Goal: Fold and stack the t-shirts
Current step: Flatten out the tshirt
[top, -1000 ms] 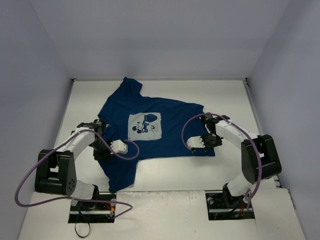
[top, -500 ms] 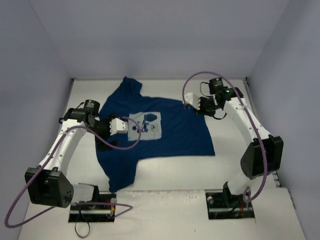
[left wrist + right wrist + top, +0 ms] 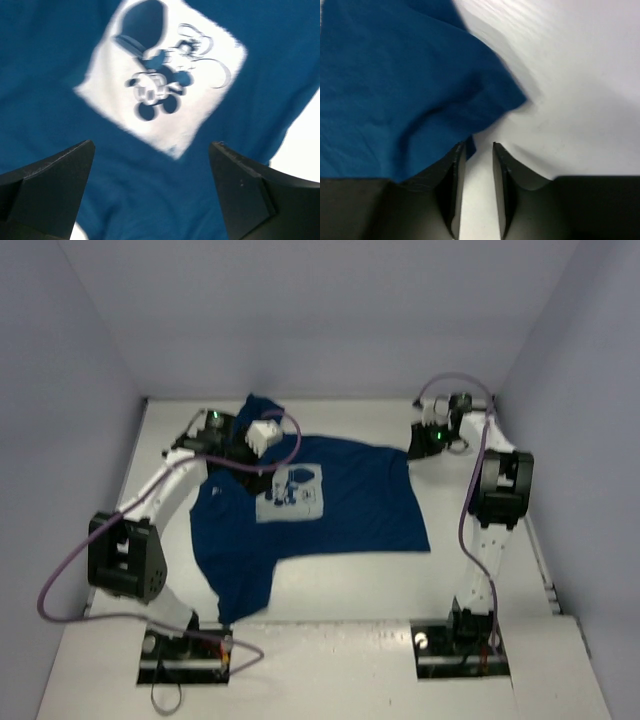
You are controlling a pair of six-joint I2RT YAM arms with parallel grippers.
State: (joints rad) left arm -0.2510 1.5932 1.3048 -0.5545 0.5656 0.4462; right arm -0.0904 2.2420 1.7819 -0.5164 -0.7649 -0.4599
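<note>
White surface (image 3: 350, 585), lilac walls (image 3: 300, 320). Navy t-shirt (image 3: 350, 505) lying flat, unfolded, print (image 3: 290, 490) up. Left fingers (image 3: 50, 190) hovering wide open near print, holding nothing. Right fingers (image 3: 452, 190) almost closed at far hem corner; not pinching. Step seeming: taking far edge. Next probably needing two firm pinches before folding.

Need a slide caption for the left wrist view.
Open left tool poised over the mouse print on the navy t-shirt.

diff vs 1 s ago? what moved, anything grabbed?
Both arms swung out toward the far side of the table. The left gripper went from the shirt's left side to above the print's far left corner, jaws wide open. The right gripper went from the near right hem to the far right corner, jaws narrowly apart, nothing gripped. The shirt stayed flat, print up.
</note>
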